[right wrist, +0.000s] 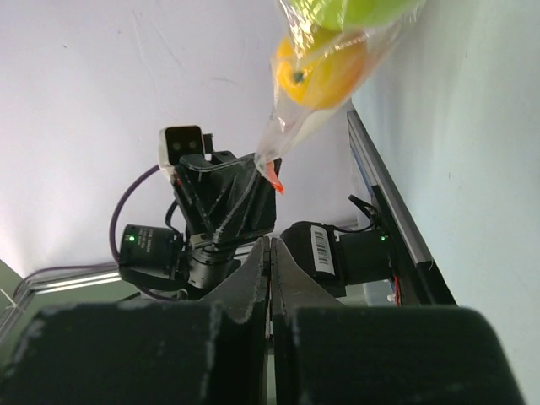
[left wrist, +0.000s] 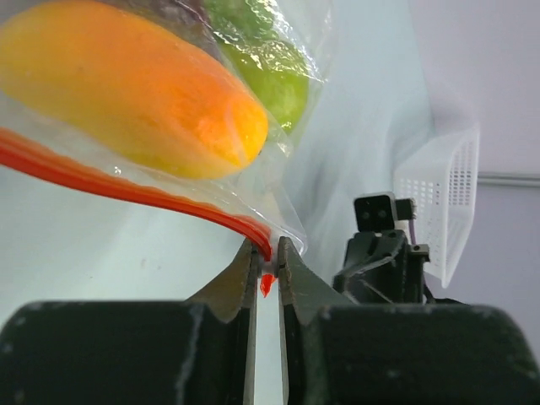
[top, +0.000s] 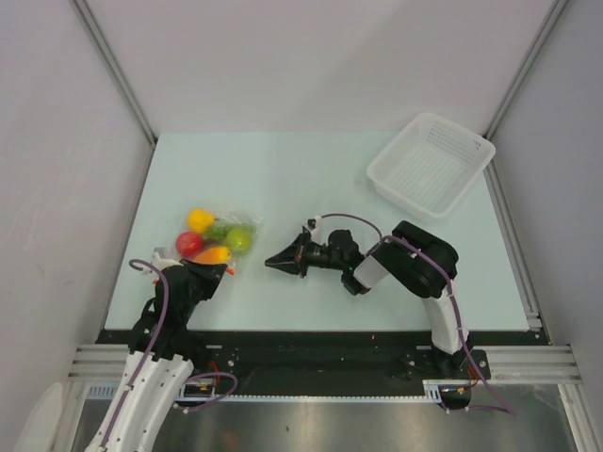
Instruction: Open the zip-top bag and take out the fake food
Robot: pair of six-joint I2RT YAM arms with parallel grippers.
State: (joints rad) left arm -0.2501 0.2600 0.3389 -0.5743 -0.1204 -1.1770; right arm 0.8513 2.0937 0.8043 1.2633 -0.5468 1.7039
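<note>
The zip-top bag (top: 217, 237) lies at the table's left with the fake food inside: a yellow pear (top: 199, 219), a red apple (top: 189, 244), a green round fruit (top: 239, 240), an orange-yellow oval fruit (top: 212, 254) and green grapes (top: 219, 230). My left gripper (top: 226, 270) is shut on the near corner of the bag's orange-red zip strip (left wrist: 126, 186); in the left wrist view the left gripper (left wrist: 267, 250) pinches the strip's end under the oval fruit (left wrist: 135, 84). My right gripper (top: 271, 264) is shut and empty, pointing left, a short way right of the bag. In the right wrist view the right gripper (right wrist: 270, 243) faces the bag (right wrist: 312, 101).
A white mesh basket (top: 431, 165) stands at the back right and also shows in the left wrist view (left wrist: 443, 194). Grey walls enclose the table on three sides. The metal rail (top: 320, 363) runs along the near edge.
</note>
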